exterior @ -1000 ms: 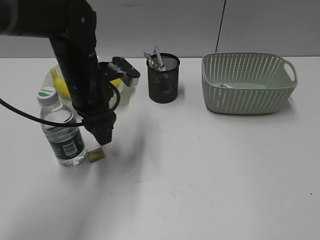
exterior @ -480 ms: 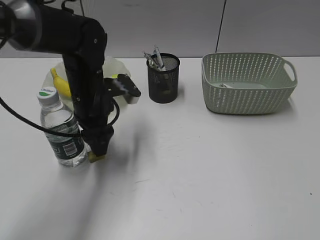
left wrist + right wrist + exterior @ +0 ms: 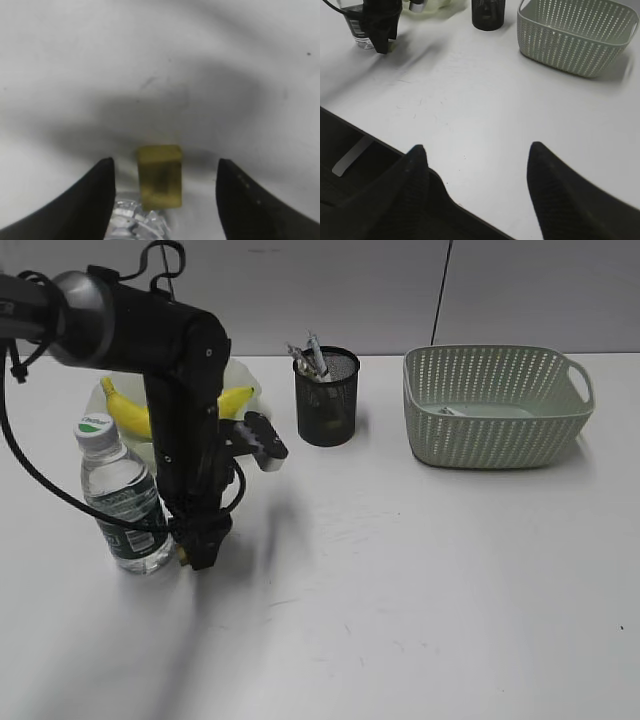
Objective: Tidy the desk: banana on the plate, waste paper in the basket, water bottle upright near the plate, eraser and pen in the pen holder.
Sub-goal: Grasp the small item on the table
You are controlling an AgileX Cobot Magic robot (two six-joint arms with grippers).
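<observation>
White flat desk (image 3: 420,570) under a grey wall; a small yellow block eraser (image 3: 160,176) lies between the left gripper's (image 3: 162,192) parted jaws, the right gripper (image 3: 475,172) likewise agape.

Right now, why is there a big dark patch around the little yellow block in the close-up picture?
Left wrist view: that's the arm's soft shadow on the desk around the eraser, fingers blurry. Exterior view: the same grey shadow beside the left gripper.
</observation>
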